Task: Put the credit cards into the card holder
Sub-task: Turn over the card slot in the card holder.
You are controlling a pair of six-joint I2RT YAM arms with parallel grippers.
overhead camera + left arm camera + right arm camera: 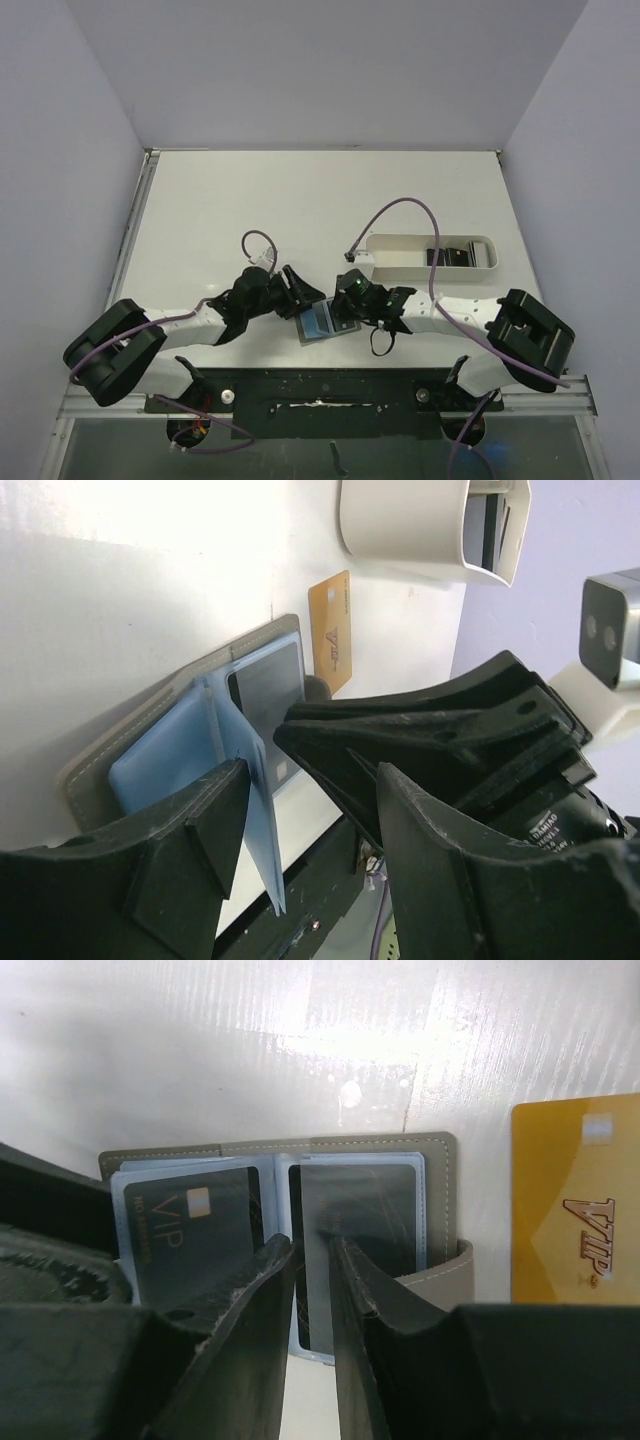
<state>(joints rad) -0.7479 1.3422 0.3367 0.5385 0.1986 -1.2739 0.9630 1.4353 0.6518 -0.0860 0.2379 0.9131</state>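
While both arms lean in over the near middle of the tabletop (300, 200), the card holder (318, 324) lies spread open and flat between them, its light blue lining facing up. Two dark cards sit in its pockets: one marked VIP on the left side (190, 1225) and another behind a clear sleeve on the right side (360, 1210). The right pincer (312, 1250) is down over the middle fold, its fingers a little apart, a thin slit of tabletop showing between them. The left pincer (298, 298) stands well apart at the holder's left edge, a blue inner leaf (255, 820) upright between its fingers, close to one of them. A gold card (575, 1200) lies flat just beside the holder. Farther back on the right, a white tray (420, 262) holds more dark cards (456, 257)
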